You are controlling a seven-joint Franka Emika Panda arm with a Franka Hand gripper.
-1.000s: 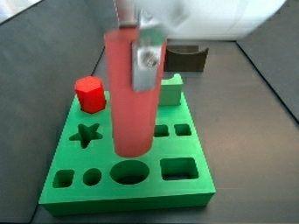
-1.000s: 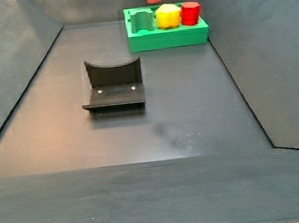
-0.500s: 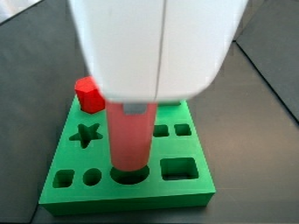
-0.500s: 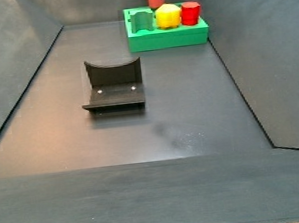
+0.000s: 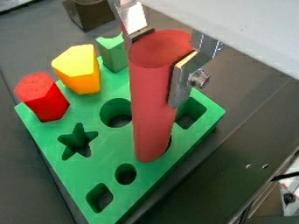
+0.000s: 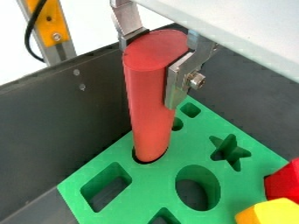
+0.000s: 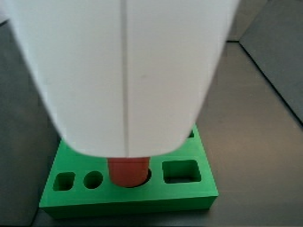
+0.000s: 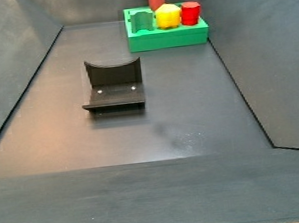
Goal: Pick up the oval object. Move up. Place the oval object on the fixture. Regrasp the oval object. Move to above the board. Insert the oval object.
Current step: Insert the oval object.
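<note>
Moved since earlier: arm lower in a side view — its white housing (image 7: 124, 75) now covers most of the frame; only a short stub of the oval object (image 7: 127, 170) shows in that view, by the board (image 7: 71, 200), where a second ago nearly its whole length showed
Unchanged: the side view of the floor reads the same as before — fixture (image 8: 114, 85) alone on the dark floor, board (image 8: 167, 33) far behind it
Gripper: above the board in both wrist views (image 5: 156, 54) (image 6: 158, 59); silver fingers (image 5: 184, 77) (image 6: 179, 80) pinch the upper end of the oval object, one plate on each side
Oval object: salmon-red peg (image 5: 155, 96) (image 6: 153, 96), upright; its lower end is at the mouth of a hole of the board — how deep, if in it at all, cannot tell
Board: bright green slab (image 5: 211, 114) (image 6: 94, 165); star hole (image 5: 75, 141) (image 6: 230, 150), round hole (image 5: 115, 111) and square holes open beside the peg
Other pieces: red hexagonal block (image 5: 42, 95) and yellow block (image 5: 77, 68) stand on the board; green notched block (image 5: 112, 52) behind them
Fixture from the wrist: dark block (image 5: 90, 12) beyond the board, well apart from the peg
</note>
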